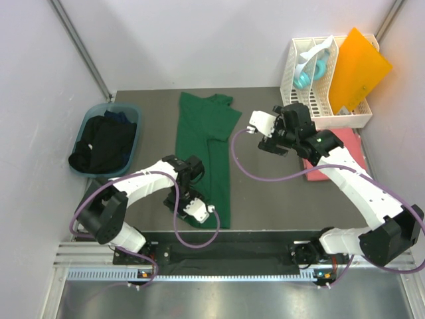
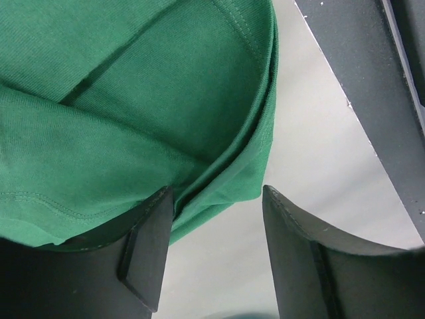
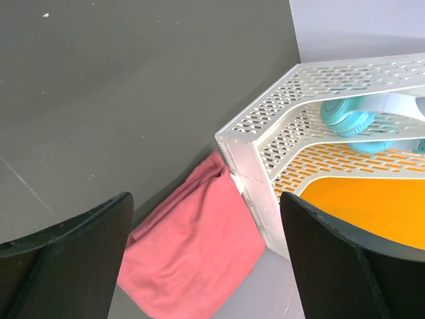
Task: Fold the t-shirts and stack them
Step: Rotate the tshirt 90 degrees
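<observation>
A dark green t-shirt [image 1: 206,153] lies folded lengthwise on the grey table [image 1: 153,113]. My left gripper [image 1: 188,201] is open at the shirt's near left hem. In the left wrist view the layered hem corner [image 2: 219,179] sits between the open fingers [image 2: 149,246], touching the left one. A folded coral pink t-shirt [image 1: 348,147] lies at the right, partly under my right arm. My right gripper [image 1: 273,145] is open, empty and raised. In its wrist view the pink shirt [image 3: 192,252] shows below. Dark t-shirts [image 1: 103,143] fill a basket.
The blue basket [image 1: 136,114] stands at the far left. A white slotted rack [image 1: 325,100] at the back right holds teal headphones [image 1: 307,70] and an orange plastic sheet [image 1: 358,66]. The rack [image 3: 265,166] touches the pink shirt. The table's front rail [image 2: 372,80] is near the left gripper.
</observation>
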Robot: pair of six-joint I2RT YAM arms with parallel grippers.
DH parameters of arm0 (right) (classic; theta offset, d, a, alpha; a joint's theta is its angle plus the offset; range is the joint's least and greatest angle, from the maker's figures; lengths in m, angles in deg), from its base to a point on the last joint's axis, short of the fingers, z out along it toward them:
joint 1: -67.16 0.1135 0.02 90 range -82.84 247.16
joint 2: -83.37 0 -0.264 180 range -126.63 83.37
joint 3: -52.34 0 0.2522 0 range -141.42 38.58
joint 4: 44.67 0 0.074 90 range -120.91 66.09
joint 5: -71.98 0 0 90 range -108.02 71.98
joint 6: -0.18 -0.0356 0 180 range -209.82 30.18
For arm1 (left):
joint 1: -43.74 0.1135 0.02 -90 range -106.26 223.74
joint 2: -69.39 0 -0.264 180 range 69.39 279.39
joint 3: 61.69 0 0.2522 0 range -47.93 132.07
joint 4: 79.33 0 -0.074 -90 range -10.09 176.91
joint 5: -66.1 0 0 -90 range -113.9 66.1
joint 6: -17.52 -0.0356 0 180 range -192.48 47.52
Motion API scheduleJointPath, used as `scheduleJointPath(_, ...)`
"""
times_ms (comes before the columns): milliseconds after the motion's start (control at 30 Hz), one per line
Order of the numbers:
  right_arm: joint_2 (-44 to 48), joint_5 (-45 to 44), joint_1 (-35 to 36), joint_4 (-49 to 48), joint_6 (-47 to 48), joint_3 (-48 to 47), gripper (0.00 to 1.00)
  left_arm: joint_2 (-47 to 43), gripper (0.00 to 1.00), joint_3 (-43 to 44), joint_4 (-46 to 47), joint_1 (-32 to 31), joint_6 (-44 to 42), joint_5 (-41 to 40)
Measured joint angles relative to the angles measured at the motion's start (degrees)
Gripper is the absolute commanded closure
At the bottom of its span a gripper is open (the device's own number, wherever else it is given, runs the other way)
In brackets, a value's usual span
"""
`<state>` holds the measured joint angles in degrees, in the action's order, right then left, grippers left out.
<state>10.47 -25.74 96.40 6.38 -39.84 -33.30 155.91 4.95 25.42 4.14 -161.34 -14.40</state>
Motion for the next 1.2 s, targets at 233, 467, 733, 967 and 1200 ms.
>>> scheduleJointPath(233,0.0,0.0,0.0,-0.1,0.4,0.0,0.13,0.0,1.00,-0.1,0.0,0.0,0.1,-1.4)
scheduleJointPath(467,0.0,0.0,0.0,-0.8,1.1,0.0,0.14,0.0,1.00,-1.1,-0.1,0.0,0.2,-2.1)
scheduleJointPath(733,0.0,0.0,0.0,-0.9,2.0,0.0,0.15,-5.1,1.00,-2.0,-1.4,0.0,0.5,-3.4)
scheduleJointPath(967,0.0,0.0,0.0,-1.0,3.0,0.3,0.15,-10.3,1.00,-3.9,-3.8,0.0,1.1,-5.6)
scheduleJointPath(1200,0.0,0.0,0.0,-1.1,3.5,0.7,0.15,-10.6,1.00,-4.1,-5.3,-0.2,1.9,-5.9)
